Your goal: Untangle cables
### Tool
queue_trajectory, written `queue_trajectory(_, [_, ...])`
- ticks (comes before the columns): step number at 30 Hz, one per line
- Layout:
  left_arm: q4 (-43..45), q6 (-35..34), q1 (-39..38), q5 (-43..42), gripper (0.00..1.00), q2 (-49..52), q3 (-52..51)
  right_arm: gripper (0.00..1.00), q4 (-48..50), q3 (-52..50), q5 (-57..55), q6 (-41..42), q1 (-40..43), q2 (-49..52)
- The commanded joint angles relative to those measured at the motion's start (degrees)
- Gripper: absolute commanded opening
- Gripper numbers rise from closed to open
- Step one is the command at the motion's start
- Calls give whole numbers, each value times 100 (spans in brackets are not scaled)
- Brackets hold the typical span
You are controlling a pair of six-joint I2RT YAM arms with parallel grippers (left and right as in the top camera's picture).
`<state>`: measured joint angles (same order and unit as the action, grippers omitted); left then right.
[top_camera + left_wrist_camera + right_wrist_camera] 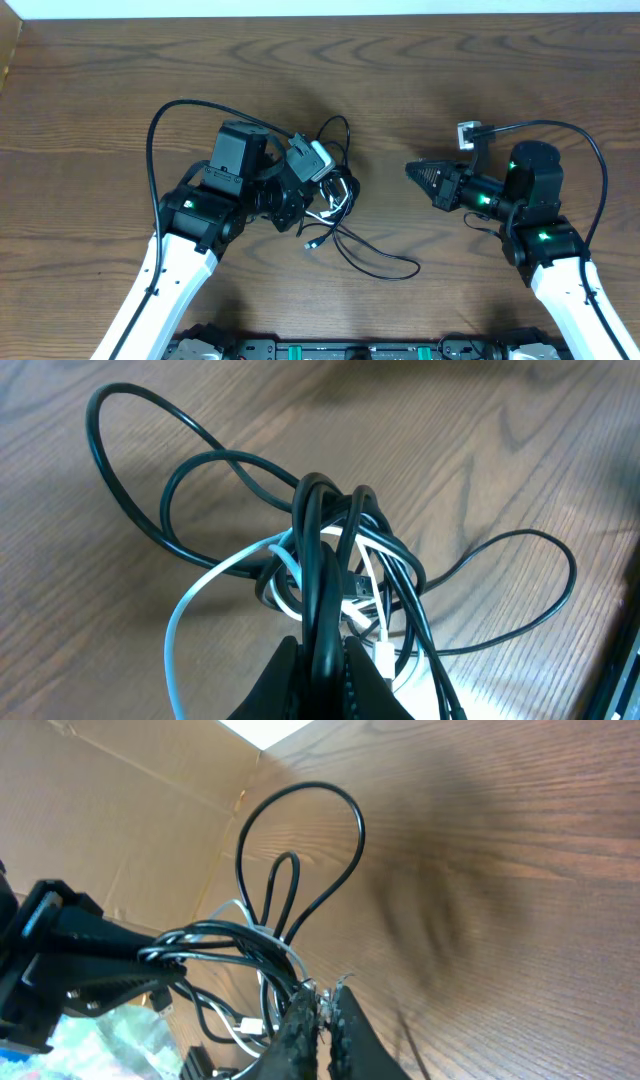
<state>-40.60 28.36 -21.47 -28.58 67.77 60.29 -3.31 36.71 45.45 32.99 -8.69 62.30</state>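
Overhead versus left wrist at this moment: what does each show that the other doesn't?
Only overhead: the right gripper, shut and empty, apart from the cables. Only left wrist: the left gripper up close, jaws clamped on black strands of the knot, with a white cable threaded through. Both: the tangled bundle held above the wooden table, with black loops spilling out of it.

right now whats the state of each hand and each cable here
left hand, shut on the black cables
right hand, shut, holding nothing, clear of the tangle
black cables, knotted in one bunch, loops spreading out
white cable, threaded through the black bunch, not freed
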Motion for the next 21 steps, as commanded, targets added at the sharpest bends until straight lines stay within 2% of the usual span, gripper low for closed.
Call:
queue_trajectory(1, [173,11,13,-535,8,4,-7,11,-50,63,227,-138,-9,-15])
queue_trajectory(2, [262,11,13,-732,8,4,-7,15,-79,63,291,-142,-37,-15])
queue_trajectory(6, [732,9,13,-1309,8,4,-7,21,-282,63,361,-205,-203,-15])
queue_trajectory(15, [1611,9,13,-2262,8,4,-7,21,-745,63,-13,-391,-470,-15])
queue_trajectory(21, [1676,9,13,-2490,8,4,-7,22,-737,63,-7,-389,-470,-15])
